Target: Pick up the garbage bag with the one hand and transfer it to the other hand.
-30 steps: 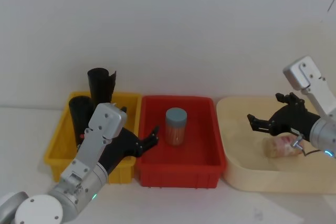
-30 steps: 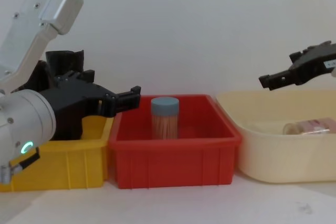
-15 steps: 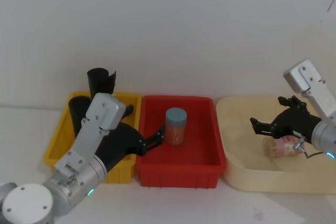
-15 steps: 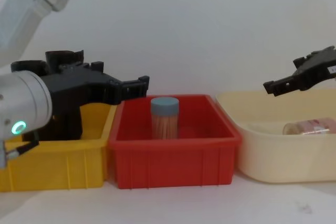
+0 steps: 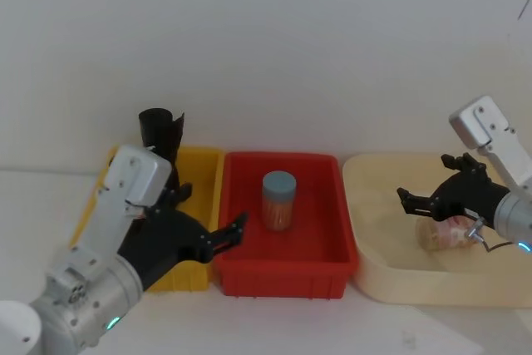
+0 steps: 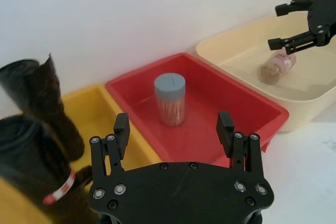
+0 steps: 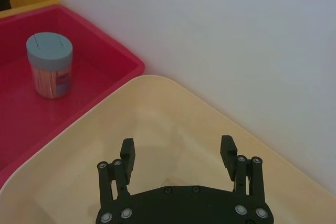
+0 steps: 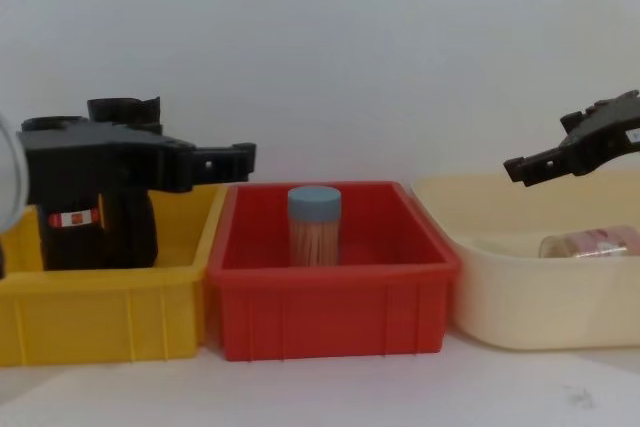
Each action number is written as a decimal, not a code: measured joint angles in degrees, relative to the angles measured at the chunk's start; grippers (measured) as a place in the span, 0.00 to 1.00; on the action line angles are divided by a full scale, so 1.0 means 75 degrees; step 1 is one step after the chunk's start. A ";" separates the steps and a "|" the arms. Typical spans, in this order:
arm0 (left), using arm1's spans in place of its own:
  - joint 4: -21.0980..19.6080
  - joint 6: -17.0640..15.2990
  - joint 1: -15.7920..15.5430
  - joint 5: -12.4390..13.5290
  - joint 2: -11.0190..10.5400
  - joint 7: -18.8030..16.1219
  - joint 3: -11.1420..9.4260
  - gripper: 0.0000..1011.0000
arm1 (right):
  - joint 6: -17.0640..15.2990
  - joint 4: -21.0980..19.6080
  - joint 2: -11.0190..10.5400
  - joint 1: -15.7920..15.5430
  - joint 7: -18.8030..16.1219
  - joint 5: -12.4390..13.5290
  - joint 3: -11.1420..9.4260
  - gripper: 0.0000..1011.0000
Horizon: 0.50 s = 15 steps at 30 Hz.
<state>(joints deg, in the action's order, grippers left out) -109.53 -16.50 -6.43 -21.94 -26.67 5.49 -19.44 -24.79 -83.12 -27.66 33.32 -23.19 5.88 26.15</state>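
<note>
Near the white wall, the plain black plastic roll (image 6: 31, 85), crowded against the red-banded black garbage bag roll (image 6: 31, 171), could be seized mistakenly by the wide-spread green-lit left gripper (image 6: 173, 116), the blue-lit right gripper (image 7: 177, 142) likewise held spread at far right.

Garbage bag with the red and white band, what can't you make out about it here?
Chest view: the lower end of the garbage bag sits inside the yellow bin, behind its wall; its upper part blends into the black left gripper in front.
Left wrist view: its base is cut off by the picture's edge; the label is too small to read.
Head view: the left arm covers its spot in the bin.
</note>
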 joint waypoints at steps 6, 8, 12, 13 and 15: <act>-0.0571 -0.0537 0.0439 -0.0093 -0.0038 -0.0385 0.0313 0.99 | -0.0004 0.0005 -0.0004 0.0001 -0.0002 -0.0004 0.0002 0.99; -0.0738 -0.0743 0.0575 -0.0102 -0.0038 -0.0568 0.0416 0.99 | -0.0005 0.0007 -0.0005 0.0002 -0.0002 -0.0006 0.0003 0.99; -0.0994 -0.1027 0.0806 -0.0097 -0.0022 -0.0847 0.0592 0.99 | -0.0005 0.0010 -0.0007 0.0002 -0.0002 -0.0009 0.0002 0.99; -0.1035 -0.1100 0.0845 -0.0090 -0.0017 -0.0922 0.0622 0.99 | -0.0005 0.0011 -0.0008 0.0002 -0.0003 -0.0010 0.0002 0.99; -0.1150 -0.1254 0.0953 -0.0063 0.0002 -0.1092 0.0714 0.99 | -0.0005 0.0012 -0.0008 0.0001 -0.0002 -0.0012 0.0002 0.99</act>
<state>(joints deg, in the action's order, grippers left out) -118.16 -25.90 0.71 -22.41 -26.66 -2.70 -14.09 -24.83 -83.03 -27.72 33.33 -23.21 5.79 26.17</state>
